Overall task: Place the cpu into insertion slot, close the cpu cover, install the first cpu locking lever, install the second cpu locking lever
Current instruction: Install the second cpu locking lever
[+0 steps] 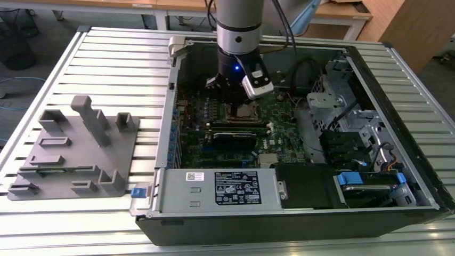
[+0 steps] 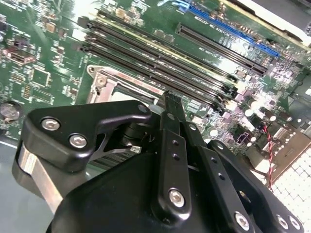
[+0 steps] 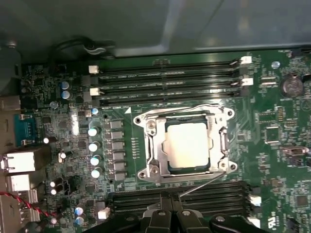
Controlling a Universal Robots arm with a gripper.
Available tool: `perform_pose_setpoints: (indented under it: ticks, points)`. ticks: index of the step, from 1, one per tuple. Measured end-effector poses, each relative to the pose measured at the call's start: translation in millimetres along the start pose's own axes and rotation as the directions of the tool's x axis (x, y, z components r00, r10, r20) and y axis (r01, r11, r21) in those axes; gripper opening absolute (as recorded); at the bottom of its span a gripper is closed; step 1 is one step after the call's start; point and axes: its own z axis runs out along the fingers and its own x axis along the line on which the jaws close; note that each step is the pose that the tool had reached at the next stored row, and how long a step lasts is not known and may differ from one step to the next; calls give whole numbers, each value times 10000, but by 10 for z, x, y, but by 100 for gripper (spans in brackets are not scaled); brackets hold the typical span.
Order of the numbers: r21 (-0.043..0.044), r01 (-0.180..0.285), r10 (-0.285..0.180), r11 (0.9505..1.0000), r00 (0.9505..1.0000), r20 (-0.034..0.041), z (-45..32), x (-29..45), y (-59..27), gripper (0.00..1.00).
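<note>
Cpu (image 3: pixel 187 146) is already sitting in the insertion slot (image 3: pixel 219 171) with the cpu cover (image 3: pixel 156 145) down, so we're working on the levers. End effector (image 3: pixel 168 213), fingers pressed together and holding nothing, is hovering just beside the socket.

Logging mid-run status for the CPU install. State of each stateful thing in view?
cpu: seated in the insertion slot, metal top up.
cpu cover: closed down around the cpu.
locking lever: thin wire angled out from the socket corner, appears not latched.
tool: fingers together, holding nothing, just beside the socket.
computer case: side open, motherboard exposed.
</note>
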Motion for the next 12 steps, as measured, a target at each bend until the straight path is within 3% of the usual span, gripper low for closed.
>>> perform_pose_setpoints:
  ticks: [7, 12]
  points:
    - [12, 0, 0, 10000, 10000, 13, 97, 51, -1, 11]
    - [22, 1, -1, 10000, 10000, 12, 103, 53, -1, 11]
